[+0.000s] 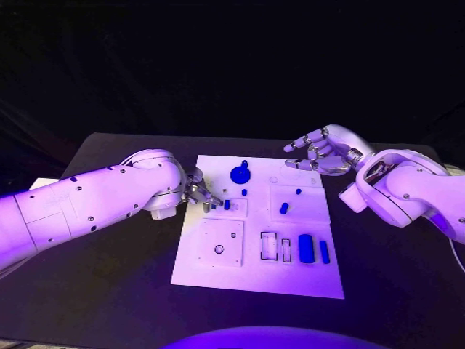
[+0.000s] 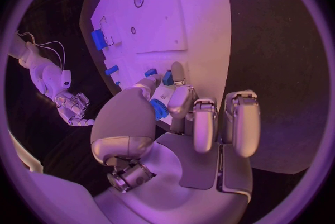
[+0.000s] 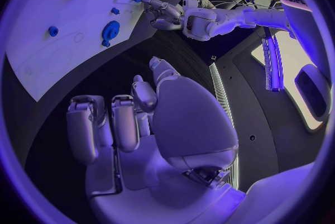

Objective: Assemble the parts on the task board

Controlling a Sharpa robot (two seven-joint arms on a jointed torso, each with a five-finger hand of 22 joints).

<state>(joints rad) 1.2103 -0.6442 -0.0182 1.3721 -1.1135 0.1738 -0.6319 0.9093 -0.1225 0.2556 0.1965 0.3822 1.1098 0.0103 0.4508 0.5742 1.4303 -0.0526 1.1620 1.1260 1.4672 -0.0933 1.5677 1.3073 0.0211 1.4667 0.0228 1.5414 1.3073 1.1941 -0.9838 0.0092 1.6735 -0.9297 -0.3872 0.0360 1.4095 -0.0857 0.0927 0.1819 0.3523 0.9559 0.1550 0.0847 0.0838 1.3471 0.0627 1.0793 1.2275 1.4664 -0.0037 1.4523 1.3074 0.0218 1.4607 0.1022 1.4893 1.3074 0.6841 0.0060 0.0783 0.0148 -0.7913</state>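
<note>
Now the left robot hand (image 1: 198,193) pinched a small blue part (image 1: 227,205) at its fingertips, w/ the part over a small oblong plate on the white board (image 1: 256,280), prob. to seat it. Right robot hand (image 1: 322,151) hovered beyond the board's far corner, fingers loosely spread, holding nothing.

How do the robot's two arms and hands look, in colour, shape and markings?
Both arms are white, smooth and rounded, with small dark dots like screw holes on the shells. The right arm carries a dark oval patch near the wrist. The left hand and the right hand are silver, with segmented metallic fingers.
</note>
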